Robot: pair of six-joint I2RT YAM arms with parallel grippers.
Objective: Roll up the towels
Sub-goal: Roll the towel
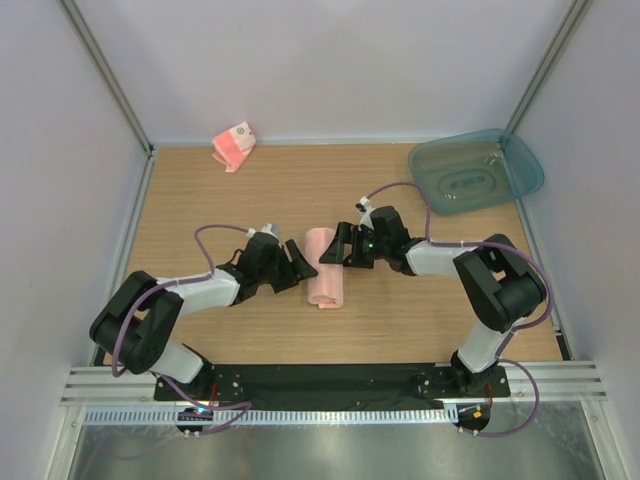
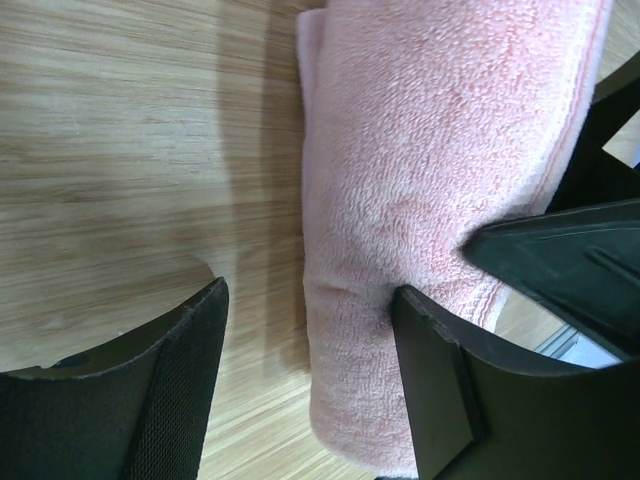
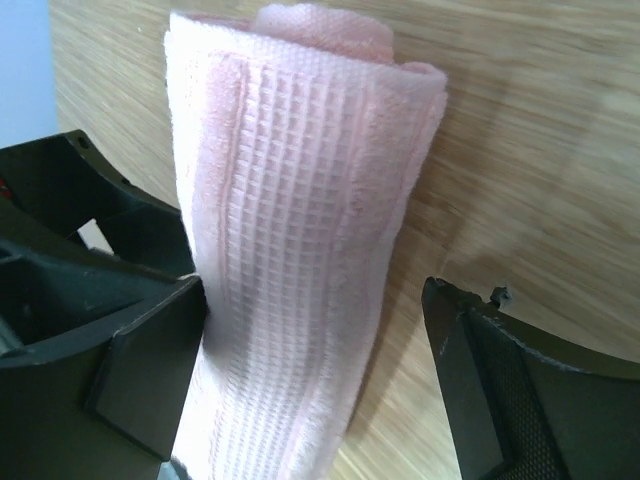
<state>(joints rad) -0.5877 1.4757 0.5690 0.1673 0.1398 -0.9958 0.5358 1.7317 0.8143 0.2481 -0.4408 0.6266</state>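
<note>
1. Left gripper: released, jaws apart, nothing clamped. Parked at 9 o'clock of the plain towel, right up against its side.
2. Left wrist view: one finger presses into the nap of the roll. The other finger is over bare wood, with a clear gap to the cloth.
3. Right gripper: also released, jaws spread wide, holding nothing. At 1 o'clock of the roll, by its far end.
4. Right wrist view: the roll sits in the gap. One finger touches the cloth's side; the other is apart from it, wood showing between.
5. Plain towel: rolled into a tight cylinder, lying flat near the middle of the table, long axis about 12-to-6. Spiral end shows at the top of the right wrist view, waffle-weave face up.
6. Striped towel: 11 o'clock of the table, at the far edge, loosely bunched, white round mark up. Well apart from both arms.
7. Teal tray: 1 o'clock corner, well apart from the roll.
</note>
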